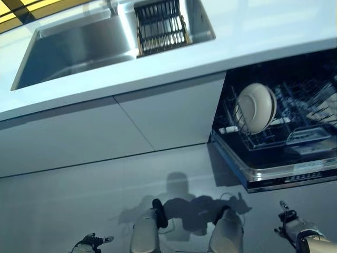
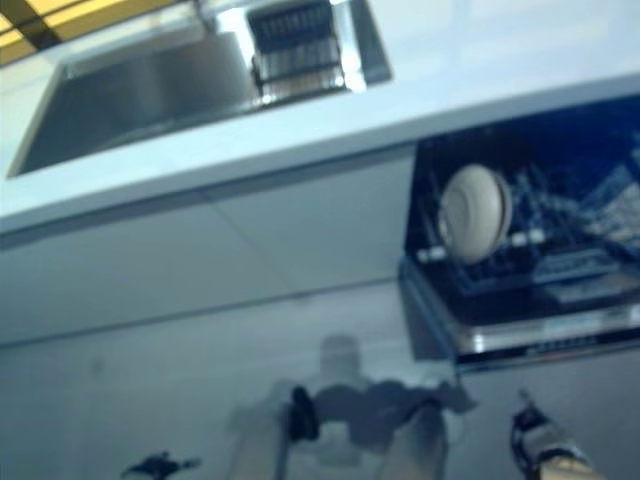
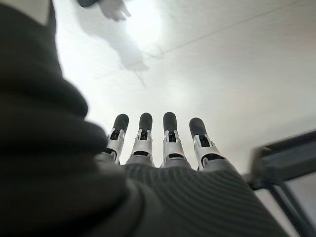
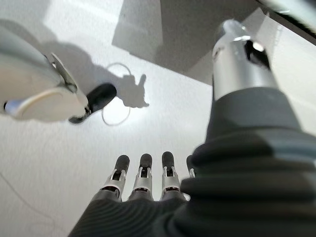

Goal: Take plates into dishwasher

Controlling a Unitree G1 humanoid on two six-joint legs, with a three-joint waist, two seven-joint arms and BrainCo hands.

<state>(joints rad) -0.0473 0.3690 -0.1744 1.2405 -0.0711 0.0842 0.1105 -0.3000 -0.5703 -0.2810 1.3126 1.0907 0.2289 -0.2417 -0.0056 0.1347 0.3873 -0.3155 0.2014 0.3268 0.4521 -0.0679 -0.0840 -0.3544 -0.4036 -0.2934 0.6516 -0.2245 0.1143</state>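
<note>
A cream plate stands on edge in the rack of the open dishwasher at the right, under the counter; it also shows in the right eye view. My left hand hangs low at the bottom left, fingers straight and holding nothing. My right hand hangs low at the bottom right, below the dishwasher's pulled-out rack, fingers straight and empty. Both hands are far from the plate.
A steel sink is set in the pale countertop at the top, with a dark slatted dish rack on its right side. Pale cabinet doors lie left of the dishwasher. Grey floor lies below.
</note>
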